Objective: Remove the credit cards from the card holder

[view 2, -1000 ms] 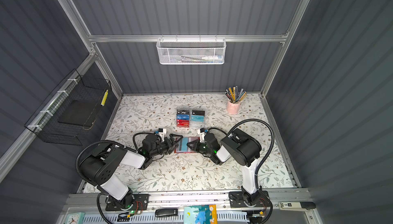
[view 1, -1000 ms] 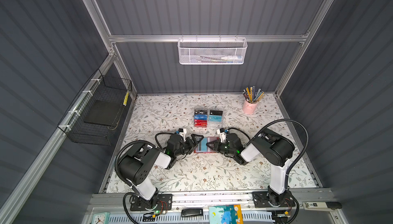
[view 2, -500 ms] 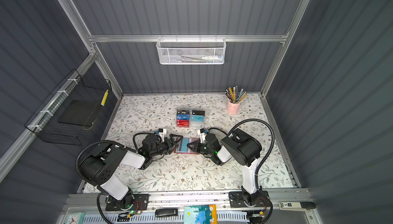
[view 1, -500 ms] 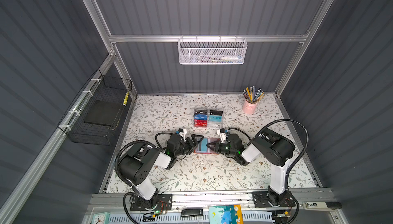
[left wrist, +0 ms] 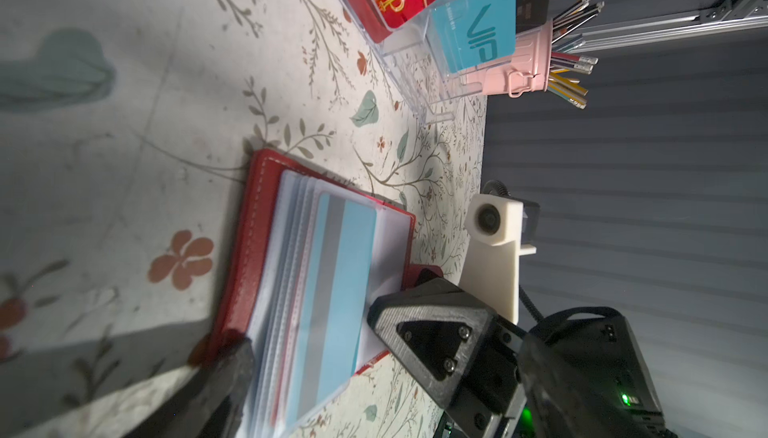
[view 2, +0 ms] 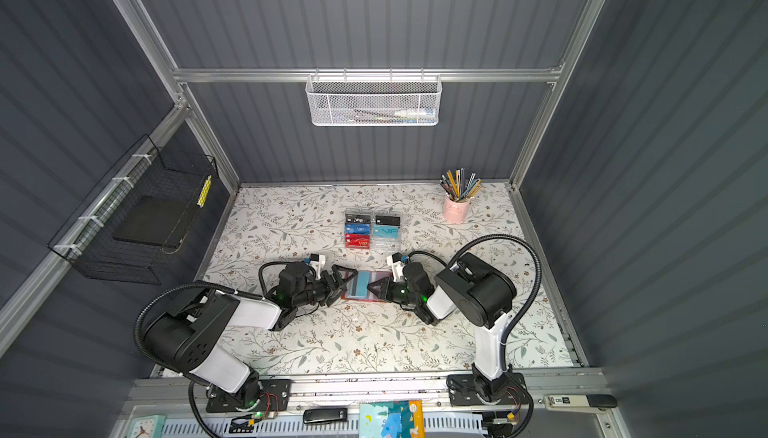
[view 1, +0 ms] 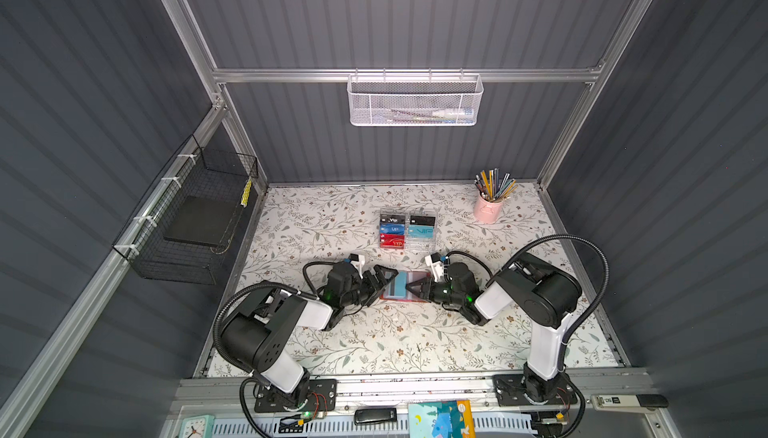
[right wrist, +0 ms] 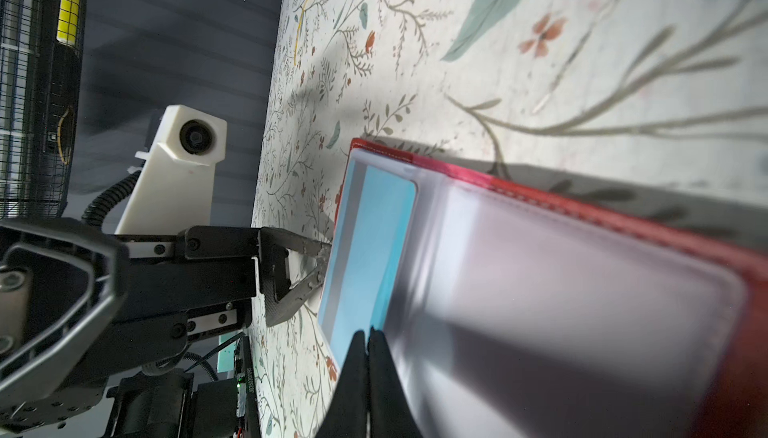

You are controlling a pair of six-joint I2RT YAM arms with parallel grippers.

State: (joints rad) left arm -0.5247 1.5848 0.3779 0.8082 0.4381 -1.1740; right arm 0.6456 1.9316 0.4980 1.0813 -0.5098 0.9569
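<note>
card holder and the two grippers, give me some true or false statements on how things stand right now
1. The card holder lies open on the table between the two grippers. True.
2. The light-blue card lies out on the table, clear of the holder. False: it is still on the holder's pages, in a clear sleeve.
3. The left gripper is shut. False: its jaws stand wide open at the holder's edge.
4. The right gripper has its jaws together, tips on the holder's page beside the card. True.
5. The clear rack behind the holder has a teal VIP card in it. True.
</note>
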